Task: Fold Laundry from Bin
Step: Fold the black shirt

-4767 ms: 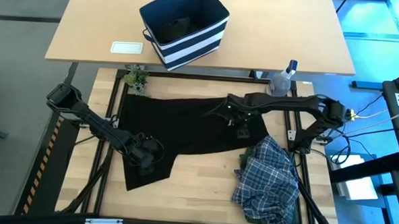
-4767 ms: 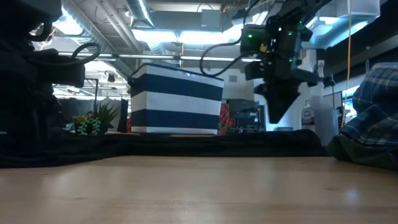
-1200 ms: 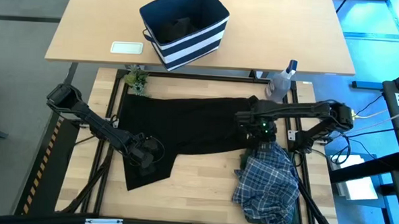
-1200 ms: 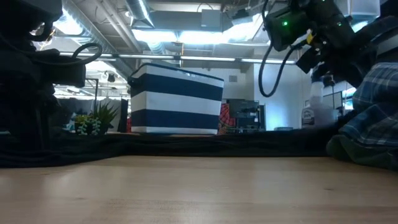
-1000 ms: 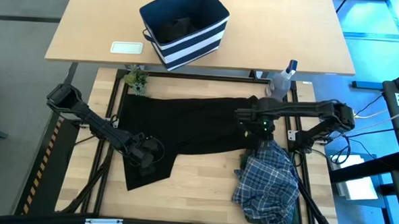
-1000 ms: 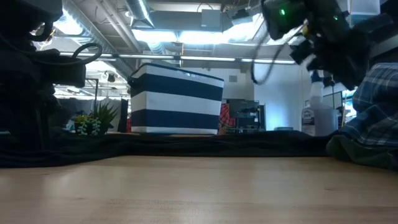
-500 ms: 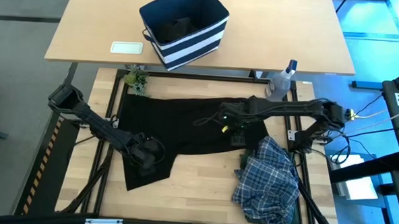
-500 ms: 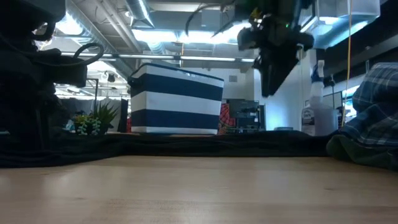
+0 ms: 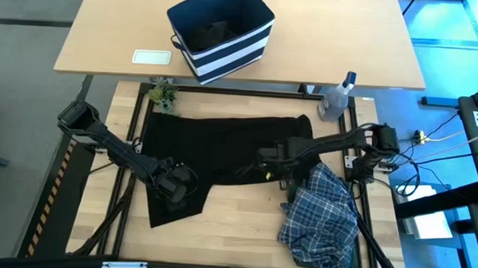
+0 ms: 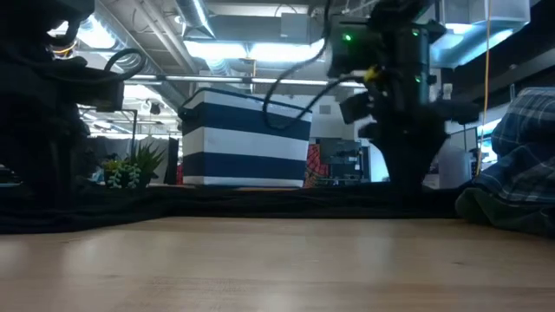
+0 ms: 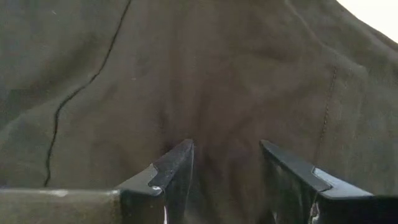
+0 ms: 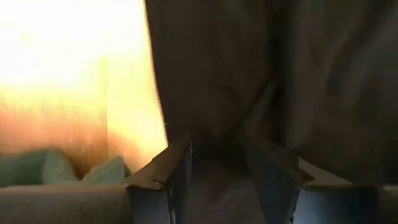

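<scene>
The left gripper (image 9: pixel 174 188) presses its parted fingers (image 11: pixel 174 171) onto the spread dark garment (image 9: pixel 214 145) near its front edge, beside bare counter (image 9: pixel 235 219). The right gripper (image 9: pixel 279 170) stands at the garment's right edge, fingers (image 12: pixel 171 171) parted around a fold. A crumpled plaid shirt (image 9: pixel 320 218) lies just beside. The striped bin (image 9: pixel 221 32) stands behind.

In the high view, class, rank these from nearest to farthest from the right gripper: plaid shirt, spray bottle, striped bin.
Measured from the right gripper:
1. Plaid shirt, just beside it, toward the table's near right corner.
2. Spray bottle, at the far right edge of the work table.
3. Striped bin, on the back table.
</scene>
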Action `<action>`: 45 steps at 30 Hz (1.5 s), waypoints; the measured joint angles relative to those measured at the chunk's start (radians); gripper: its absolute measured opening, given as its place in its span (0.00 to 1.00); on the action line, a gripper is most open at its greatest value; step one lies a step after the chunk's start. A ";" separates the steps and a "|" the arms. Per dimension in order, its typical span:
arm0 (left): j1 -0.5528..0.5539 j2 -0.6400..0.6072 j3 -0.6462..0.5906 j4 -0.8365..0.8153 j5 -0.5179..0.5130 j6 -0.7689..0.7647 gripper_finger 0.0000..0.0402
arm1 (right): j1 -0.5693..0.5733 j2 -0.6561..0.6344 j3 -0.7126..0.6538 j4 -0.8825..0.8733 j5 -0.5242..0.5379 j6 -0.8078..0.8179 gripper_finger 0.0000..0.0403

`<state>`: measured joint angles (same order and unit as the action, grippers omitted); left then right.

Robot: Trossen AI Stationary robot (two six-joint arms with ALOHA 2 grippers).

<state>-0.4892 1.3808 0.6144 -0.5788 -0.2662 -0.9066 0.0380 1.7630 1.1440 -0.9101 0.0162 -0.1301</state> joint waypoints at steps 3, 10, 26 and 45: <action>0.000 0.000 0.000 0.001 -0.002 0.000 0.43 | 0.024 0.000 -0.032 0.011 0.023 0.003 0.38; 0.005 -0.001 0.002 0.003 -0.012 0.000 0.43 | 0.033 0.000 -0.068 -0.010 0.150 0.001 0.38; 0.005 -0.002 0.041 -0.035 -0.031 0.019 0.43 | -0.003 0.000 -0.099 -0.138 0.163 -0.005 0.05; 0.083 0.014 0.073 0.351 -0.248 0.324 0.51 | -0.101 -0.201 -0.099 -0.064 0.179 0.055 0.01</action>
<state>-0.4062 1.3946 0.6876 -0.2279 -0.5138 -0.5822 -0.0625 1.5622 1.0454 -0.9738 0.1957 -0.0750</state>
